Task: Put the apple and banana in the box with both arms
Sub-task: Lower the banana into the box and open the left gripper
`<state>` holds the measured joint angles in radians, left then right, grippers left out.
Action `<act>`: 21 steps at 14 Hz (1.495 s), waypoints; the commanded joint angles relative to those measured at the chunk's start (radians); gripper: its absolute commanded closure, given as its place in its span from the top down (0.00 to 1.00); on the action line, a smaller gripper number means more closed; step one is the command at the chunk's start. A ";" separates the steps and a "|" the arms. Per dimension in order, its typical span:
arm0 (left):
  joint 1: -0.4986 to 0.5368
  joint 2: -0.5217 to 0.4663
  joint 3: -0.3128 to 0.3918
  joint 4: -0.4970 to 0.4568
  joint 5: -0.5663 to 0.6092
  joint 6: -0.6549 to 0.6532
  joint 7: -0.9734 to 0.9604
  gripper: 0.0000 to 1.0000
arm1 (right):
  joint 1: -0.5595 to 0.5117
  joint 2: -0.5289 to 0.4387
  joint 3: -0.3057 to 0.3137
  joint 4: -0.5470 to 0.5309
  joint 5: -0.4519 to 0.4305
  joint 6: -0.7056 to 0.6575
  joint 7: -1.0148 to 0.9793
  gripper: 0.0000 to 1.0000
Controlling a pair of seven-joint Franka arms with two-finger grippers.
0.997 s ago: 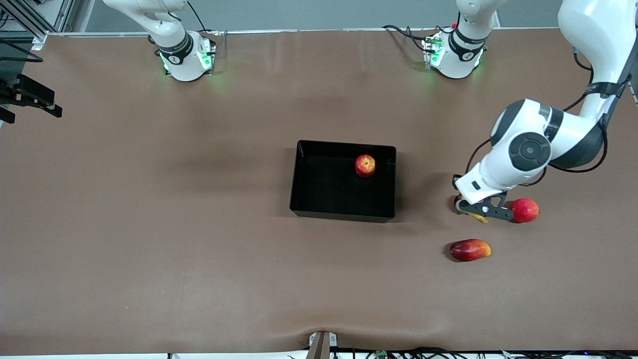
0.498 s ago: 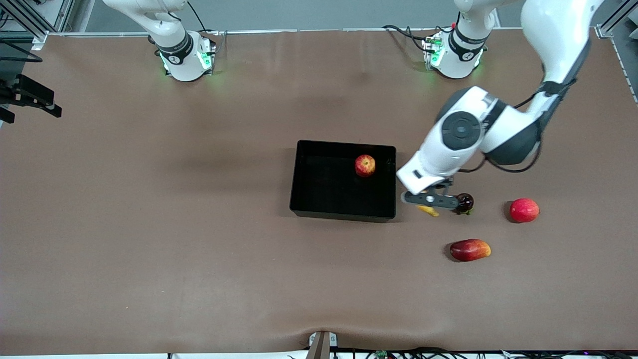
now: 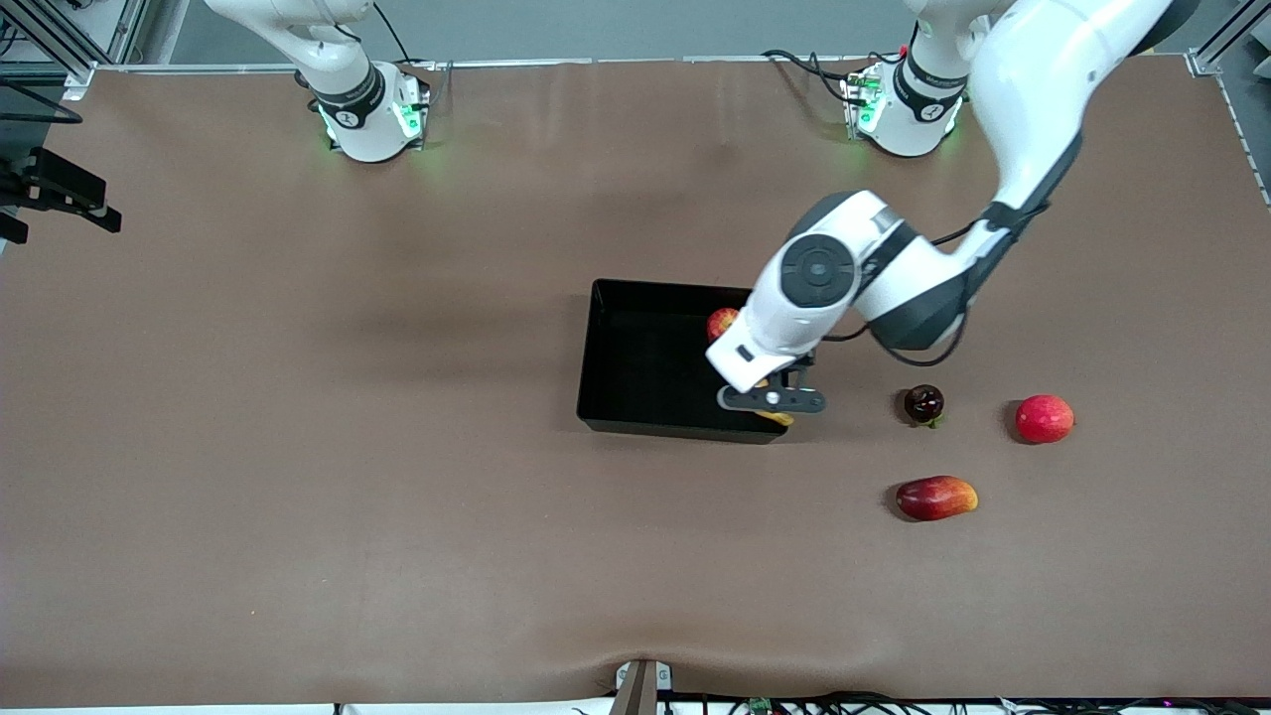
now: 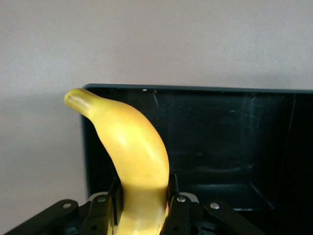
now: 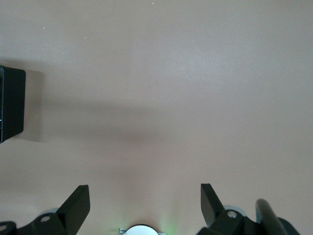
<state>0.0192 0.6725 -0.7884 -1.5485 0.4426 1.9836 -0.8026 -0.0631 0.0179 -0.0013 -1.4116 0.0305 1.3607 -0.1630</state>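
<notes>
The yellow banana [image 4: 132, 152] is clamped between the shut fingers of my left gripper [image 4: 144, 196], its stem end sticking out past them. In the front view the left gripper [image 3: 771, 403] hangs over the corner of the black box [image 3: 635, 372] that is nearest the left arm's end and the front camera. Only the banana's tip [image 3: 778, 418] shows under it. The red apple [image 3: 720, 320] lies in the box, half hidden by the left arm. My right gripper [image 5: 145, 200] waits open over bare table, with a corner of the box [image 5: 11, 103] at the edge of its view.
Three fruits lie toward the left arm's end of the table: a small dark one [image 3: 923, 402], a plain pinkish-red round one [image 3: 1045, 418], and a red-and-yellow mango-like one [image 3: 936, 498] nearer the front camera. My right gripper [image 3: 60, 194] juts in at the right arm's end.
My left gripper has carried the banana from beside the pinkish-red round fruit across to the box's corner, which uncovered the small dark fruit. The right arm has not moved.
</notes>
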 commanded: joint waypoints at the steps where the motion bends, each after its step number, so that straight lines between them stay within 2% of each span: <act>1: -0.151 0.048 0.104 0.115 -0.008 -0.008 -0.036 0.00 | 0.000 -0.013 -0.002 -0.004 -0.007 -0.008 0.014 1.00; 3: -0.232 0.087 0.147 0.168 -0.008 0.038 -0.093 0.00 | 0.002 -0.013 0.000 -0.004 -0.007 -0.008 0.014 1.00; 6: -0.332 0.116 0.219 0.179 -0.008 0.130 -0.151 0.00 | 0.000 -0.013 0.000 -0.006 -0.007 -0.011 0.014 1.00; 10: -0.450 0.154 0.319 0.197 -0.010 0.179 -0.191 0.00 | -0.003 -0.013 -0.002 -0.004 -0.006 -0.015 0.014 1.00; 21: -0.504 0.243 0.327 0.214 -0.007 0.228 -0.276 0.00 | -0.001 -0.013 0.000 -0.004 0.000 -0.020 0.014 1.00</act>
<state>-0.4678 0.8885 -0.4762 -1.3630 0.4421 2.1977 -1.0607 -0.0632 0.0179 -0.0039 -1.4116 0.0305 1.3479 -0.1625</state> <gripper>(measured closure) 0.621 0.000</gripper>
